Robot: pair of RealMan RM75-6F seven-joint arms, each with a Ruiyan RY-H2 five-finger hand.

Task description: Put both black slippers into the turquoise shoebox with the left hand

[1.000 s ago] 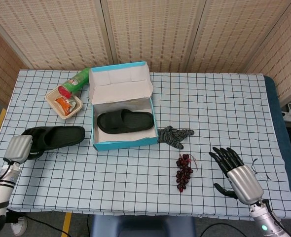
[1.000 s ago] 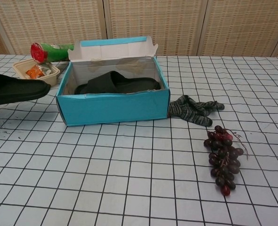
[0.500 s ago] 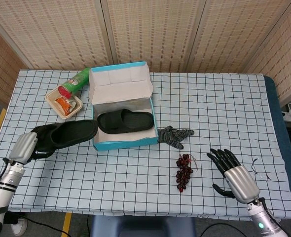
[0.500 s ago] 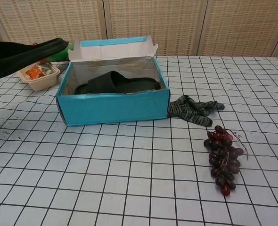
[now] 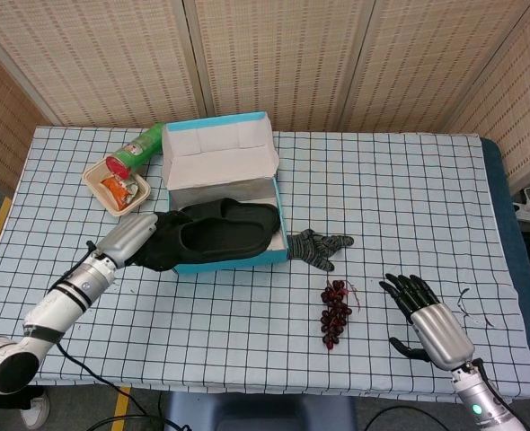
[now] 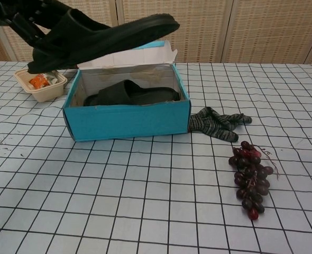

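The left hand (image 5: 135, 235) is gripping the toe end of a black slipper (image 5: 213, 236), fingers wrapped around it, and holding it in the air over the turquoise shoebox (image 5: 225, 260). In the chest view that slipper (image 6: 106, 37) is hanging above the box (image 6: 128, 120), heel pointing right and tilted slightly up, sole facing down. It is a plain matte black slide with a thick sole and a wide band across the top.

A second black slipper (image 6: 129, 94) is already lying flat inside the box, lengthwise, against the back wall. The box is sitting open, its white-lined lid (image 5: 218, 153) standing up behind it.

Half a second ago the held slipper was left of the box, low beside its left wall; now it has swung right and up so that it is covering the opening, and the left arm is reaching in further across the table.

The right hand (image 5: 431, 319) is hovering over the near right of the checked tablecloth (image 5: 400, 206), fingers spread and holding nothing, much where it was before.

Counting: two black slippers, one shoebox. Also one striped grey sock (image 5: 318, 247) just beside the box's right corner, one bunch of dark red grapes (image 5: 335, 312) nearer the front, one beige tray of snacks (image 5: 117, 188) left of the box, and one green can with a red end (image 5: 135, 151) lying touching the tray.
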